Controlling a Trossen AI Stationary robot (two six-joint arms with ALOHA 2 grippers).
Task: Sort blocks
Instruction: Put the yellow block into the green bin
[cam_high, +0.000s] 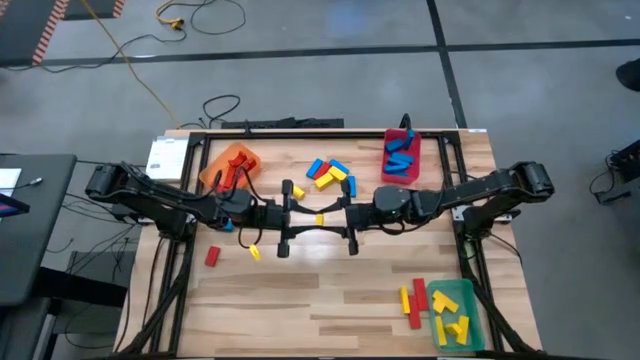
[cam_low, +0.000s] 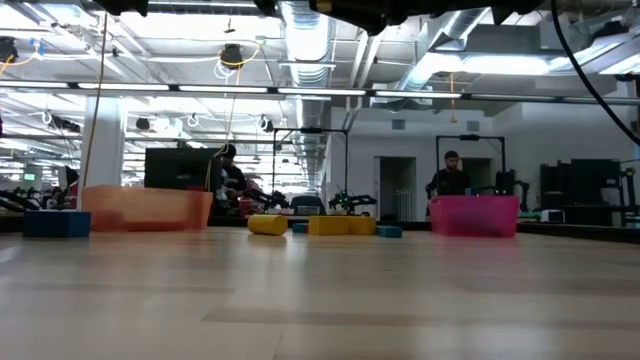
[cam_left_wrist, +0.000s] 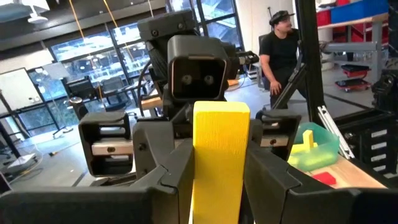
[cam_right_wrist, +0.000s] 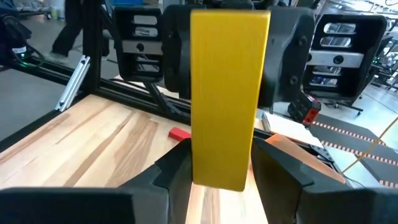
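Observation:
A yellow block (cam_high: 319, 218) hangs in the air over the table's middle, between my two grippers, which meet tip to tip. My left gripper (cam_left_wrist: 219, 180) comes from the table's left and is shut on it. My right gripper (cam_right_wrist: 222, 168) comes from the right and is still closing on it. Loose blue and yellow blocks (cam_high: 331, 174) lie farther back on the table. A red block (cam_high: 212, 256) and a yellow block (cam_high: 254, 251) lie near the left arm. Red and yellow blocks (cam_high: 412, 300) lie beside the green bin (cam_high: 462, 296). My left gripper pinches the yellow block's one end (cam_left_wrist: 219, 186) between its two fingers, coming level from the table's left, fingers along the block. The block is lifted clear of the table. My right gripper has the block's other end (cam_right_wrist: 222, 171) between its two fingers, level from the table's right, fingers along it.
An orange bin (cam_high: 216, 172) with red blocks stands at the far left. A red bin (cam_high: 401, 175) with blue blocks stands at the far right, and the green bin with yellow blocks at the near right. Bare wood lies along the near edge. People stand in the room beyond.

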